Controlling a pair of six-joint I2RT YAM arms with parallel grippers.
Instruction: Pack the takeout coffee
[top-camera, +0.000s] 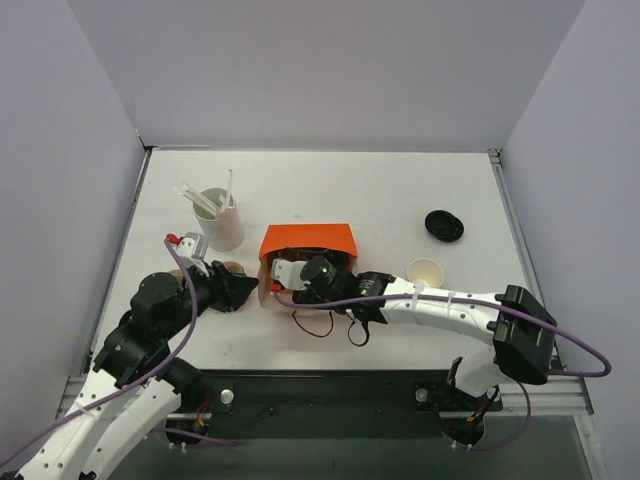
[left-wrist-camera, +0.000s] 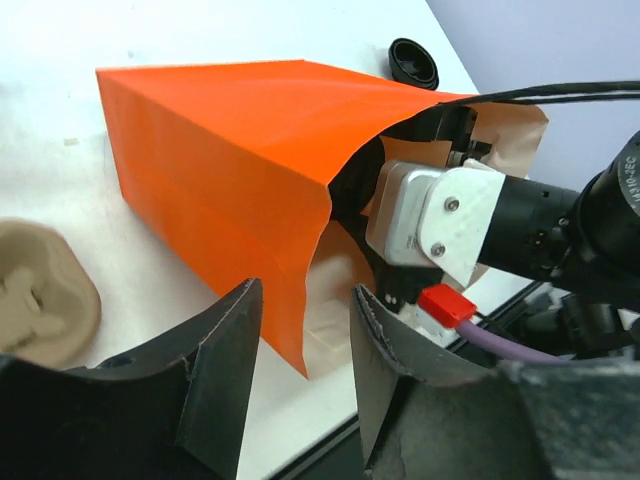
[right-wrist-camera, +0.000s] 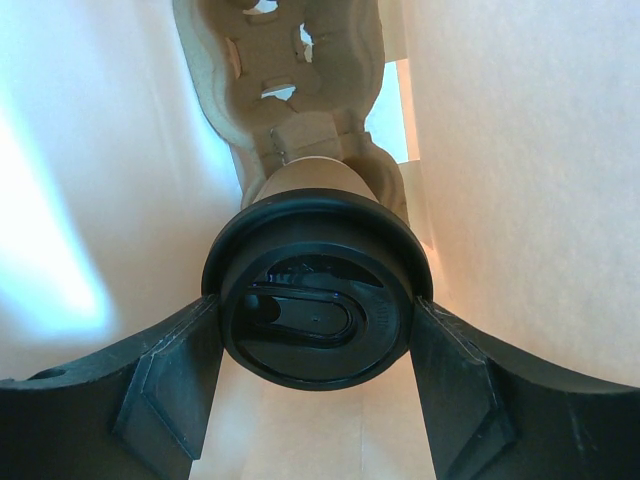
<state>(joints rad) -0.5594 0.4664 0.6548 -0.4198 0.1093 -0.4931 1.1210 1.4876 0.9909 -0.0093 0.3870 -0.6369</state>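
Observation:
The takeout coffee (right-wrist-camera: 305, 182), a tan cup with a black lid (right-wrist-camera: 315, 255), is inside the orange bag (top-camera: 308, 243), its base set in a moulded pulp carrier (right-wrist-camera: 290, 60). My right gripper (right-wrist-camera: 315, 300) is shut on the coffee, a finger pressed against each side of the lid. From above, that arm reaches into the bag's mouth and its fingers are hidden. The bag (left-wrist-camera: 220, 160) lies on its side. My left gripper (left-wrist-camera: 305, 290) stands open at the bag's near mouth edge, and nothing is pinched.
A white cup of stirrers (top-camera: 220, 222) stands left of the bag. A loose black lid (top-camera: 443, 225) and a lidless tan cup (top-camera: 425, 271) sit to the right. A tan pulp piece (left-wrist-camera: 40, 295) lies by the left gripper. The table's near edge runs just below.

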